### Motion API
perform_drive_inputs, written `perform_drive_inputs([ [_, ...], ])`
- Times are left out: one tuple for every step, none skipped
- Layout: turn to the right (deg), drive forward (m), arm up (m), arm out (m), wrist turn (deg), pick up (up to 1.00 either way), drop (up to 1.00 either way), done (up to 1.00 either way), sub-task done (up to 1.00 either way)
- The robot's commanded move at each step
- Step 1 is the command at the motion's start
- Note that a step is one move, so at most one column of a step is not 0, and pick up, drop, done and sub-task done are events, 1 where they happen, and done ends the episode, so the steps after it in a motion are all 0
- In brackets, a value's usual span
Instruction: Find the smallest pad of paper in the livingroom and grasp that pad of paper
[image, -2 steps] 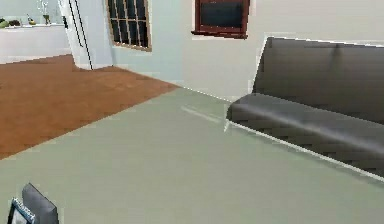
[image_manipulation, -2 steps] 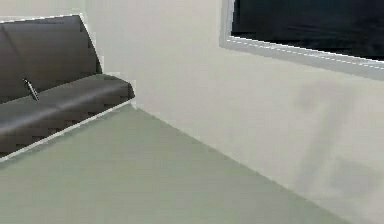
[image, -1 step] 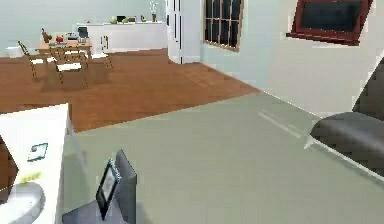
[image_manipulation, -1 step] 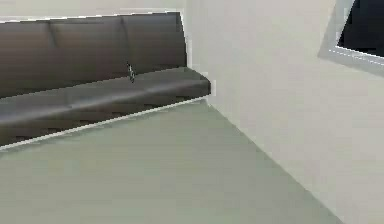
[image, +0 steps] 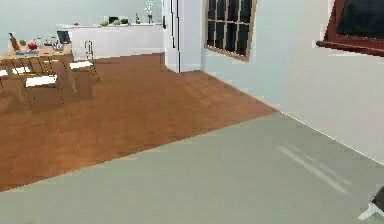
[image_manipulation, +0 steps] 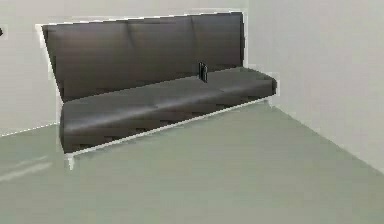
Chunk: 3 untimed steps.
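— What are the gripper's fingers doing?

— I can't tell. Nothing here lets me say how they are set.

— And the pad?

— I can't place it either. The nearest candidate is in the arm side view, where a small dark thing (image_manipulation: 202, 71) stands on the sofa (image_manipulation: 150, 100) seat against the backrest, at about twelve o'clock from the picture's middle. It's too small to name, and its dark, upright shape doesn't say paper to me.

— So how far along is the job?

— Early, I'd judge. This looks like the searching stage. No pad has been picked out for certain, so the comparing of sizes, the approach and the grasp are all left. The sofa lies well apart across the grey floor (image_manipulation: 200, 180).

— What does the forward view add?

— The rest of the house. The wood floor (image: 130, 100) runs off toward ten o'clock, where a table (image: 35, 52) carries small coloured things and has chairs (image: 42, 82) round it. Behind that is a counter (image: 110, 40), at twelve a white door (image: 172, 35), at one a window (image: 230, 25), and at two a dark framed panel (image: 360, 25) on the wall.

— And the side view?

— It gives the sofa and that dark thing, which the forward view lacks. I'd say the sofa side is the livingroom, so it deserves the closer look.
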Motion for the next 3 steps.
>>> perform_drive_inputs([
  [-27.0,0.0,0.0,0.0,0.0,0.0,0.0,0.0,0.0],
  [0.0,0.3,0.0,0.0,0.0,0.0,0.0,0.0,0.0],
  [-39.0,0.0,0.0,0.0,0.0,0.0,0.0,0.0,0.0],
])
